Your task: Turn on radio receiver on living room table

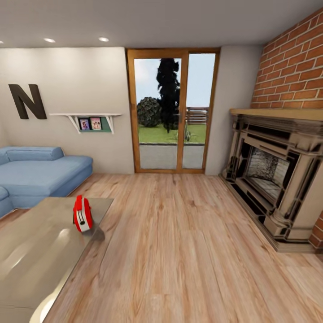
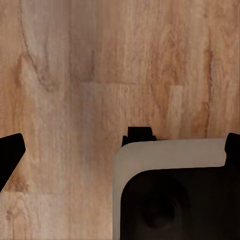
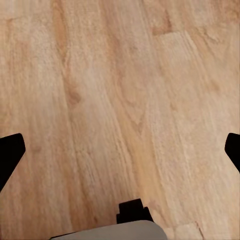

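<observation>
- The left gripper (image 2: 120, 150), seen from the left wrist, has its jaws spread wide: dark fingertips (image 2: 10, 155) sit at the two side edges of the frame with nothing between them but the wood floor (image 2: 100, 65). A pale and dark part of the robot's body (image 2: 170, 195) fills the lower right of that frame.
- The right gripper (image 3: 120, 150), seen from the right wrist, also has its jaws wide apart and empty, its fingertips (image 3: 9, 155) at both side edges over bare floor boards.
- In the head view the table (image 1: 40, 251), low with a glossy grey top, takes the lower left of the frame.
- The radio (image 1: 82, 214) stands upright on the table's far right corner, red with a white side turned to the camera, left of centre in the frame.
- Behind the table, at the left edge, is a blue sofa (image 1: 40, 172).
- At the right edge stands a fireplace (image 1: 273, 175) under a brick wall (image 1: 294, 67).
- Farthest, on the back wall: a dark letter N (image 1: 28, 102) at upper left, a white shelf (image 1: 87, 119) with small pictures, and a wood-framed glass door (image 1: 172, 110) at centre showing grass and trees.
</observation>
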Robot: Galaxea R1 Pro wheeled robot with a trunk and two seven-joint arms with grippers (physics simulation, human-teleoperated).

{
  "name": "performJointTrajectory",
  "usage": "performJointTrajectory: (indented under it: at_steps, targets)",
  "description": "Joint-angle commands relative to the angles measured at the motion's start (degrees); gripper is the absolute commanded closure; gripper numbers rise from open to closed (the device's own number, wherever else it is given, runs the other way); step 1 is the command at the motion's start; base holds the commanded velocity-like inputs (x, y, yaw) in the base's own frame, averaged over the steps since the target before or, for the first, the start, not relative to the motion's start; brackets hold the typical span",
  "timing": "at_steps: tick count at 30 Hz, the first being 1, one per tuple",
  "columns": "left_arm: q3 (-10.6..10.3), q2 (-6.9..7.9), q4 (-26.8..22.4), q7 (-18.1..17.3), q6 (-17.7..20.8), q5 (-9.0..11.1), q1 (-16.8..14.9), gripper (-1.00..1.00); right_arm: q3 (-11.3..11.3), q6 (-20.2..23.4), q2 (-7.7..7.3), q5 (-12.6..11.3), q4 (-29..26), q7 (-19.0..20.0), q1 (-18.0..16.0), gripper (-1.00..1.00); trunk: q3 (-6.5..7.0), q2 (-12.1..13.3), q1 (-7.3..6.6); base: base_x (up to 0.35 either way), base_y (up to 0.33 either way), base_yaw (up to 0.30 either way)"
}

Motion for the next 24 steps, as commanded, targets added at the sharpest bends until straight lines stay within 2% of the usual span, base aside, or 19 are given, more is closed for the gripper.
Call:
performJointTrajectory:
  at_steps: [1,24]
  targets:
    - [0.0,0.01,0.0,0.0,0.0,0.0,0.0,-1.00,0.0,0.0,0.00,0.0,0.0,0.0,0.0,-1.00,0.00,0.0,0.00,0.329,0.000,0.000]
    - [0.0,-0.04,0.0,0.0,0.0,0.0,0.0,-1.00,0.0,0.0,0.00,0.0,0.0,0.0,0.0,-1.00,0.00,0.0,0.00,0.329,0.000,0.000]
